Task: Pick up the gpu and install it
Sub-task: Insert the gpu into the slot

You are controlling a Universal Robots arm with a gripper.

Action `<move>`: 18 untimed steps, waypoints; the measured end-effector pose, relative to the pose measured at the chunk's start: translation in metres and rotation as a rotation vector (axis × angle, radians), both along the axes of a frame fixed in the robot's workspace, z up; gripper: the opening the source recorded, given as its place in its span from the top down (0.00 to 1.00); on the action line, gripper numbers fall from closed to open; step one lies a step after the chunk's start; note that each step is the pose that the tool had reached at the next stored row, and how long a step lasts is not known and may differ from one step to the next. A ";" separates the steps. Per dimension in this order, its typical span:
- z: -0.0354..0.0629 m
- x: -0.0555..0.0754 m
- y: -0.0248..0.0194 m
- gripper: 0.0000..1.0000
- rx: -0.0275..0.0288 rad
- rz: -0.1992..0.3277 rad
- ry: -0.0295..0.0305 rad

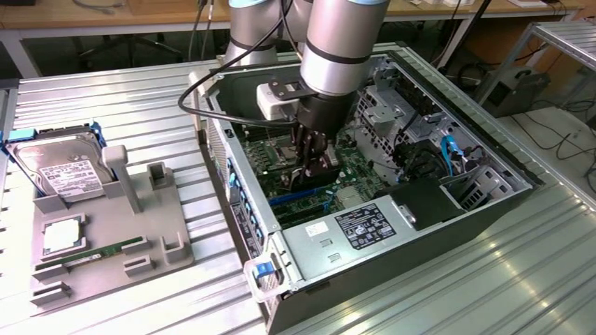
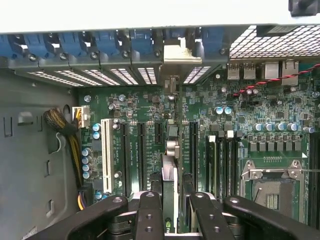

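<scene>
- Wrist view: hand (image 2: 170, 210) is clamped on the gpu (image 2: 170, 175), fingers (image 2: 148, 215) pressing both sides of the card.
- The card stands edge-on above the motherboard (image 2: 250, 130), among its slots.
- Exterior view: hand (image 1: 312, 171) reaches down inside the open computer case (image 1: 373, 265).

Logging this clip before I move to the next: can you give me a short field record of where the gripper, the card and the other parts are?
gripper: down inside the open computer case, over the motherboard
gpu: edge-on between the fingers, above an expansion slot, its silver bracket at the rear slot openings
hard drive: standing in the grey holder, at the exterior view's left
memory stick: lying on the holder
</scene>
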State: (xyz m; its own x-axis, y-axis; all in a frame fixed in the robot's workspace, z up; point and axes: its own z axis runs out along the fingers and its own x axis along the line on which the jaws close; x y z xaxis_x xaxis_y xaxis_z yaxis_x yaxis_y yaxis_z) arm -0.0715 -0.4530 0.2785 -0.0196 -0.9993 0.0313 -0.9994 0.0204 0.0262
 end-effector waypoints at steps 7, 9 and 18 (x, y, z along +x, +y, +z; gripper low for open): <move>-0.0024 -0.003 0.0003 0.74 0.0002 0.001 -0.0076; -0.0037 -0.003 0.0008 0.74 0.0001 0.002 -0.0110; -0.0078 -0.006 0.0036 0.74 0.0002 0.008 -0.0129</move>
